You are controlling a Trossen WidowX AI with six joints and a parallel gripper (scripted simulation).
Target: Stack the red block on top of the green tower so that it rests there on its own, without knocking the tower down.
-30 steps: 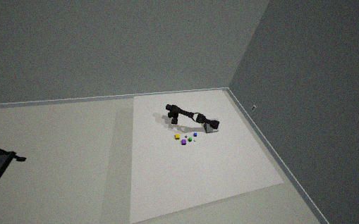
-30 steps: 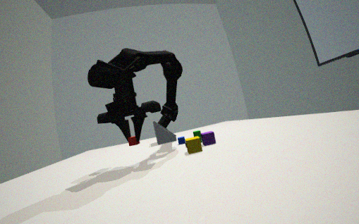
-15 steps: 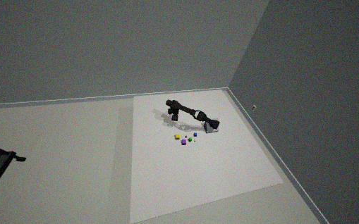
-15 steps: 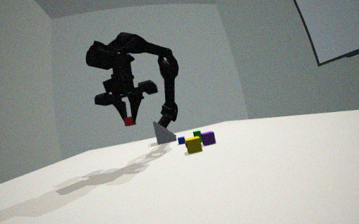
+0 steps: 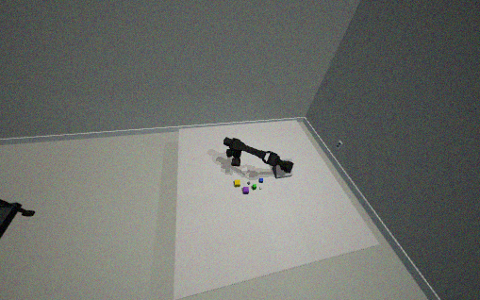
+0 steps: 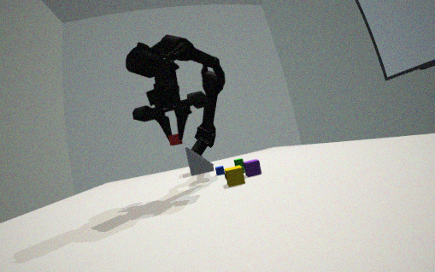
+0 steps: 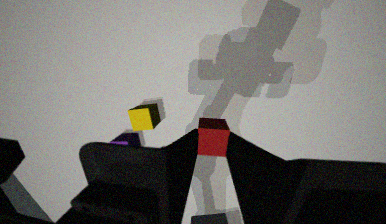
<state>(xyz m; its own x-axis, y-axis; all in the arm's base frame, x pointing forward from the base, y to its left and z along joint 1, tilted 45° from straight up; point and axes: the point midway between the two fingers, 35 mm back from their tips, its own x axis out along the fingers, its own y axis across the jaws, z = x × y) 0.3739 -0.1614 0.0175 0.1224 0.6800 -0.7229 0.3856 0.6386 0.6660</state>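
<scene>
Red block (image 6: 174, 139) is clamped between the fingertips of the gripper (image 6: 174, 138), left of centre in the exterior view, raised well above the table (image 6: 318, 205) so it can pass over the green tower (image 6: 238, 162) without contact.

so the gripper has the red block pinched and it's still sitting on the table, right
Not quite. The gripper does have the red block pinched, but the block is lifted well above the table, not sitting on it. The exterior view shows the gap beneath it.
</scene>
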